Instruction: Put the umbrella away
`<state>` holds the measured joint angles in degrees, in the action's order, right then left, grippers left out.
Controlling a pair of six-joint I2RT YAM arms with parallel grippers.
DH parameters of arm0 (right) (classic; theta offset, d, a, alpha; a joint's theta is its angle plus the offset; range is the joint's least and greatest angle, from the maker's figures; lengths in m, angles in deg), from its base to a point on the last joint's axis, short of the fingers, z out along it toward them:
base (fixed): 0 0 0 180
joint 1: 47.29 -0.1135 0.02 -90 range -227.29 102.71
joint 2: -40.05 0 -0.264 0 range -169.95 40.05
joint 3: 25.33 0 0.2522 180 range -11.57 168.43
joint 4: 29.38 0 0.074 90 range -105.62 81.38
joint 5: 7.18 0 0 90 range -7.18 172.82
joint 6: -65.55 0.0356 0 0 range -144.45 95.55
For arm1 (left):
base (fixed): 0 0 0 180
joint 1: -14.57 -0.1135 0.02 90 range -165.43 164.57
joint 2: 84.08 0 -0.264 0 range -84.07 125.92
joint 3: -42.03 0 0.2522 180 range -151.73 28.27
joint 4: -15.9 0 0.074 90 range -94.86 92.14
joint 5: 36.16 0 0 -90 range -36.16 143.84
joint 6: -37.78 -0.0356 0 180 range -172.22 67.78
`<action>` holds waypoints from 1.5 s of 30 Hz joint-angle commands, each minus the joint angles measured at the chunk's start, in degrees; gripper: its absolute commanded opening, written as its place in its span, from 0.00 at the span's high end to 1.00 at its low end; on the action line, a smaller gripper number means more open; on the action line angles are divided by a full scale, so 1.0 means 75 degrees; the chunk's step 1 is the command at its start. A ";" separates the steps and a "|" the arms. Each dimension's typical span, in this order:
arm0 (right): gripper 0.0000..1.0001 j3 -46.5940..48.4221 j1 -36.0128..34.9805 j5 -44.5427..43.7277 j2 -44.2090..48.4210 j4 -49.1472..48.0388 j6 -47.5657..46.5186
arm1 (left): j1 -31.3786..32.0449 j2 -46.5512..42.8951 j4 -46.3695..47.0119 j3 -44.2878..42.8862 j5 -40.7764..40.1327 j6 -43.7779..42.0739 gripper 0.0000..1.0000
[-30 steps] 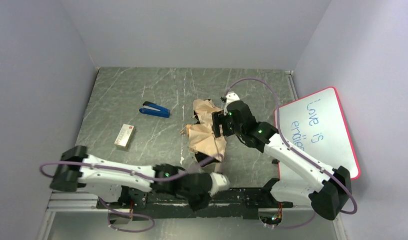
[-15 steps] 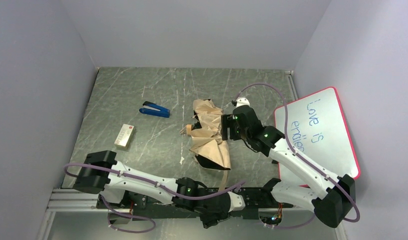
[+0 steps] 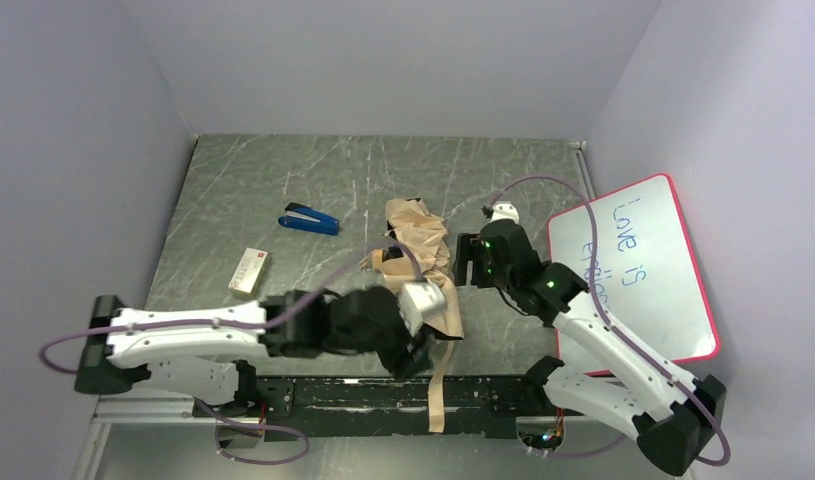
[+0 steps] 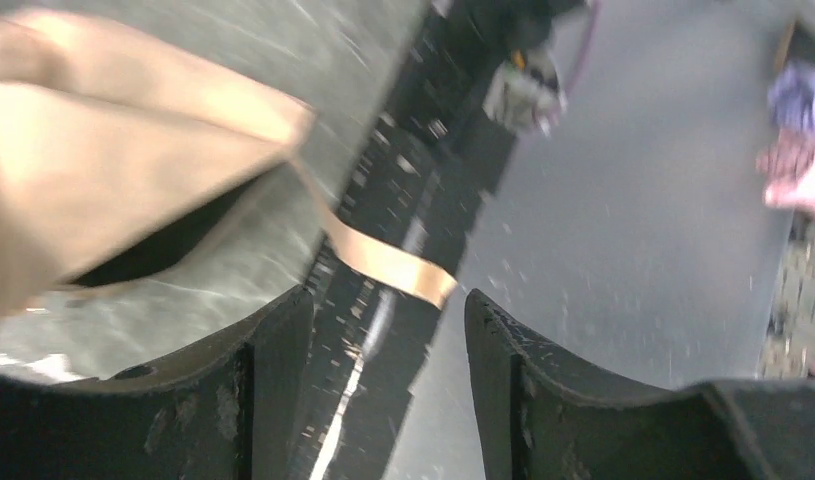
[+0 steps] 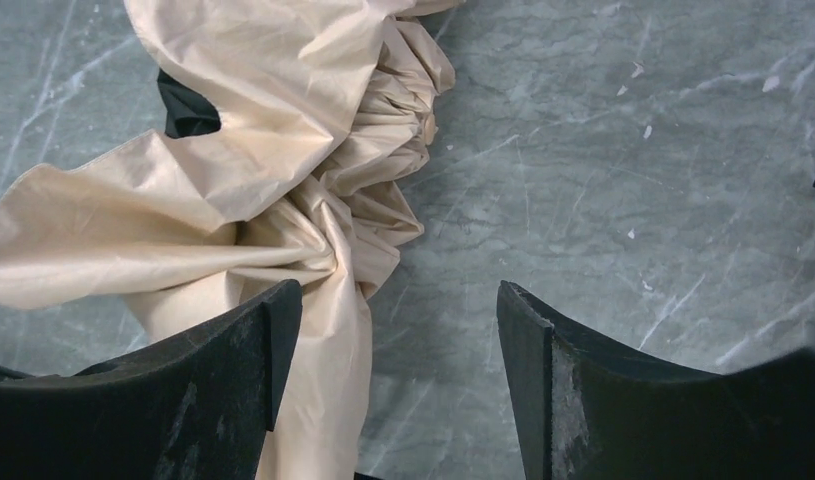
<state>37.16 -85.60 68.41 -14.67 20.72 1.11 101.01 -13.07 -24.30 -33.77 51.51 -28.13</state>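
Grey marbled table [image 3: 263,180], crumpled beige umbrella [image 3: 418,235], blue stapler [image 3: 309,219], small box [image 3: 248,272]

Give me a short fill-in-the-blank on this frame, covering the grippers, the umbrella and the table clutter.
1. The left gripper and the right gripper both have jaws that are ____.
2. The umbrella has a strap that hangs over the ____ edge of the table.
3. The stapler is coloured ____.

Missing words: open; near; blue.
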 commanded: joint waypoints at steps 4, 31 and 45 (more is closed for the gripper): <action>0.27 0.0077 0.0033 0.0444 0.0818 0.0811 0.0662 | -0.2009 -0.0448 0.0034 -0.0433 -0.0251 -0.0655 0.42; 0.26 -0.2384 0.0042 0.2686 0.2256 -0.0480 0.2899 | -0.3143 0.3858 -0.0329 -0.1265 -0.1867 -0.2635 0.34; 0.28 -0.3630 0.0033 0.3868 0.3023 -0.1781 0.3055 | -0.3913 0.4233 0.0338 -0.0607 -0.1357 -0.2682 0.50</action>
<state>12.25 -85.53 94.31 6.53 11.49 23.05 72.70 18.05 -24.27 -39.01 40.15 -47.21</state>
